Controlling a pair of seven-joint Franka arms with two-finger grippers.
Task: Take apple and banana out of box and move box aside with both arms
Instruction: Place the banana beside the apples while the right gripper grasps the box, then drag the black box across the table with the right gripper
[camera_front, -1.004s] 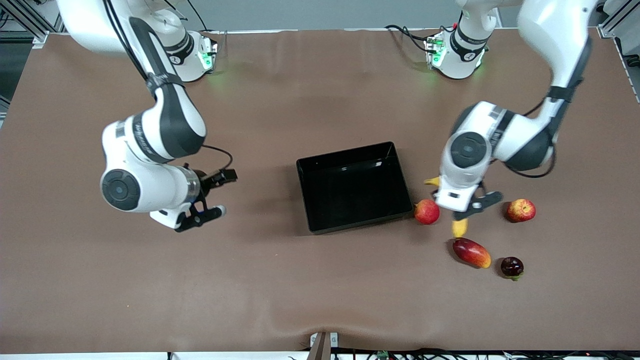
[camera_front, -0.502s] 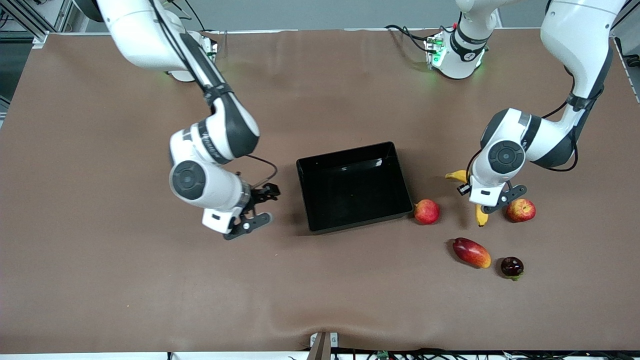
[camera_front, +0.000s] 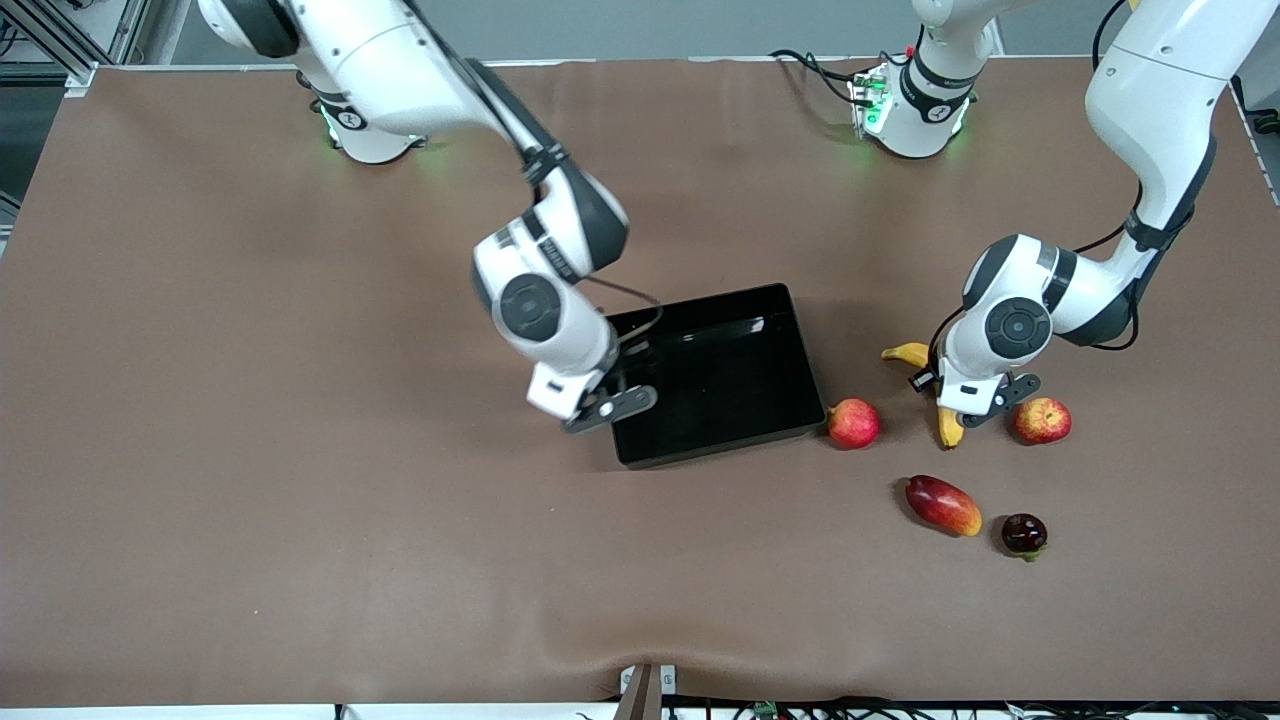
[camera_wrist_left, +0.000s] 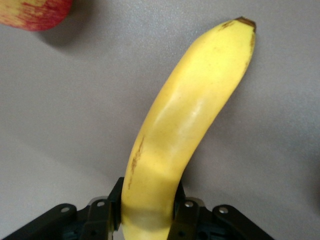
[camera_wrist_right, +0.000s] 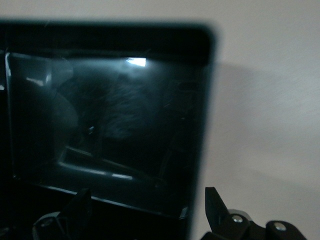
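Front view, nearest items first: a dark round fruit (camera_front: 1024, 533) and an oval red-and-yellow fruit (camera_front: 943, 505) lie on the brown surface (camera_front: 300, 500). Farther back, the apple (camera_front: 1040, 420) sits just beside the banana (camera_front: 945, 425), and a second red fruit (camera_front: 853, 423) touches the black box (camera_front: 720, 380). The left gripper (camera_wrist_left: 150, 220) is clenched on the banana, low at the surface. The right gripper (camera_wrist_right: 150, 212), fingers spread, straddles the box wall at the right arm's end.

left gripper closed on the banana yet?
Yes: in the left wrist view the left gripper has a finger pressed against each side of the banana, which lies on the table.
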